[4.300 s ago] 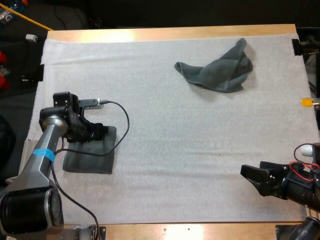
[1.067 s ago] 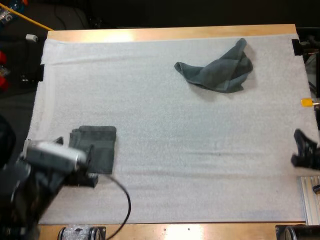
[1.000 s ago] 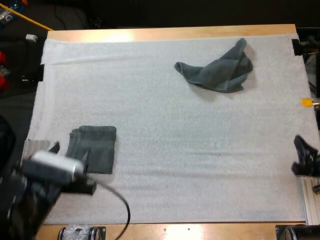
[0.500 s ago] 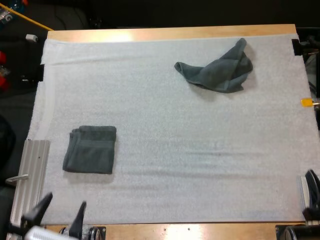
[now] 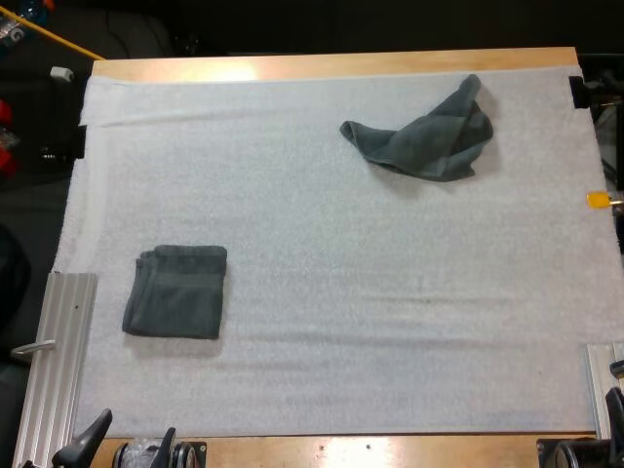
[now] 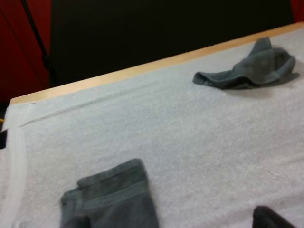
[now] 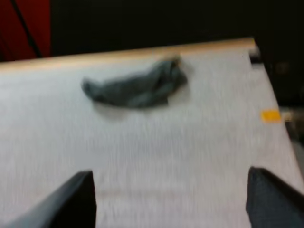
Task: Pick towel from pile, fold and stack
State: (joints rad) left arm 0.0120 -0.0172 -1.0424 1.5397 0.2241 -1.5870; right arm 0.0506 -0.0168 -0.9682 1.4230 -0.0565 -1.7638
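Note:
A folded dark grey-green towel (image 5: 175, 292) lies flat on the left side of the white mat (image 5: 312, 253). A crumpled towel (image 5: 424, 136) sits at the far right of the mat. My left gripper (image 5: 127, 444) is pulled back at the near left edge of the table, open and holding nothing. In the left wrist view the folded towel (image 6: 111, 199) is just ahead of its fingertips (image 6: 268, 218), with the crumpled towel (image 6: 251, 71) far off. My right gripper (image 7: 171, 204) stands open and wide apart, facing the distant crumpled towel (image 7: 137, 88).
Ribbed metal rails lie along the mat's near left side (image 5: 58, 341) and near right corner (image 5: 597, 385). The wooden table edge (image 5: 331, 66) runs along the far side, with dark space beyond it.
Both arms have drawn back toward the near edge of the table. My left gripper has left the folded towel, which stays put. The crumpled towel has not moved.

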